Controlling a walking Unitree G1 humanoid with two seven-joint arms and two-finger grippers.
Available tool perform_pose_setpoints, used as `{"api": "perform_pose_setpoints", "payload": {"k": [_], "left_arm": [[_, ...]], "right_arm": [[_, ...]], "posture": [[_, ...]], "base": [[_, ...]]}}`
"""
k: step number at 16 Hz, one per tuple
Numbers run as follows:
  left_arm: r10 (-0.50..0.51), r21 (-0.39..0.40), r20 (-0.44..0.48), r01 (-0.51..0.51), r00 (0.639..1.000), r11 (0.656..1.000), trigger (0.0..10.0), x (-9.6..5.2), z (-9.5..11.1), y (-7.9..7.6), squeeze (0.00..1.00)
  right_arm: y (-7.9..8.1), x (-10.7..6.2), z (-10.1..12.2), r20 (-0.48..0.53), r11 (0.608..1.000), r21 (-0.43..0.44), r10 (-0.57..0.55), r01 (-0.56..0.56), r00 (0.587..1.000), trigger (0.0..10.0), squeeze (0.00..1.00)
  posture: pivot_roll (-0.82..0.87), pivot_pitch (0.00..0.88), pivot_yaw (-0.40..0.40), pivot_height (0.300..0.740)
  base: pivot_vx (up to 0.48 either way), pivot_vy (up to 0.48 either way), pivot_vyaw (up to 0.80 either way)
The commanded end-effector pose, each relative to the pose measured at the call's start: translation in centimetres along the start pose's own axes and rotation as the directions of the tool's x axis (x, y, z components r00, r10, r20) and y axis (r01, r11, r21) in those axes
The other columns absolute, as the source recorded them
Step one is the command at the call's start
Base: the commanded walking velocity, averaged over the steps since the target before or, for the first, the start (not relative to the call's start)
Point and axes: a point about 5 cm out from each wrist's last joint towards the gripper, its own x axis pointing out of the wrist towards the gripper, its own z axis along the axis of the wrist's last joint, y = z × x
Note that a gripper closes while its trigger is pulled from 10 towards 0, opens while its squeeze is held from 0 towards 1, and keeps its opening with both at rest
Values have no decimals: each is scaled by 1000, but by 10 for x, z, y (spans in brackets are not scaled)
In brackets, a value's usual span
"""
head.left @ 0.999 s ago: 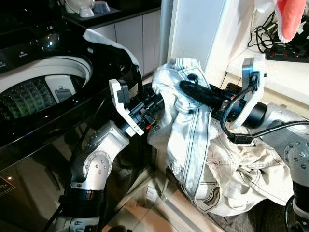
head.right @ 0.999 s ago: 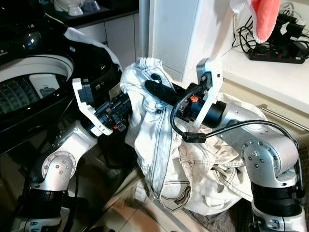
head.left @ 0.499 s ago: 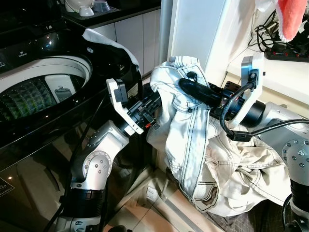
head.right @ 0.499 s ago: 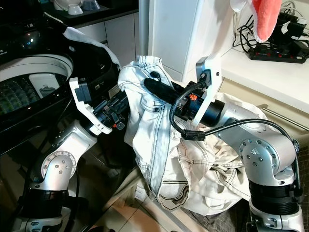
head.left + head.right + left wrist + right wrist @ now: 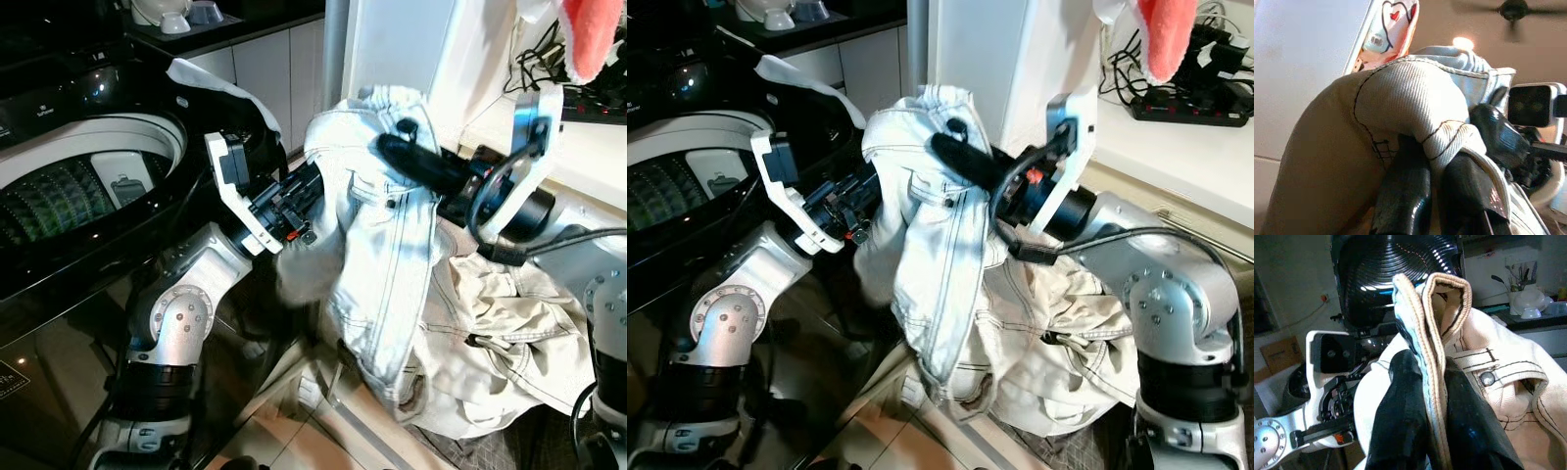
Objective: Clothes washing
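Observation:
Pale cream jeans (image 5: 382,245) hang between my two arms, just right of the open top-loading washing machine (image 5: 69,186). My right gripper (image 5: 392,149) is shut on the waistband at the top of the jeans, seen close up with my right gripper (image 5: 1432,382) clamping the folded band beside a metal button. My left gripper (image 5: 315,188) reaches in from the machine side and is shut on a fold of the same jeans, my left gripper (image 5: 1432,166) pinching the ribbed cloth. The legs droop to a heap (image 5: 490,362) near the floor.
The machine's raised black lid (image 5: 235,113) stands right behind my left arm, a white cloth (image 5: 211,78) lying on the machine's top edge. A white cabinet (image 5: 411,49) rises behind the jeans. At the right is a counter with a power strip (image 5: 588,103) and a pink cloth (image 5: 588,39).
Both grippers have risen, lifting the jeans' waistband higher. The right wrist has shifted up and right, the left wrist up and a little left, spreading the cloth.

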Motion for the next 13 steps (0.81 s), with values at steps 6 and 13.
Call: {"api": "perform_pose_setpoints", "payload": {"k": [6, 13], "left_arm": [[64, 132, 231, -96, 971, 987, 0, -12, 53, 8, 0], [364, 617, 413, -551, 835, 562, 0, 5, 148, 43, 0]], "right_arm": [[-20, -21, 2, -8, 982, -14, -187, 187, 982, 10000, 1000], [-20, -22, 23, -7, 960, -156, -234, 230, 972, 10000, 0]], "posture": [[-20, 0, 14, 740], [-10, 0, 17, 740]], "base": [[0, 0, 0], [0, 0, 0]]}}
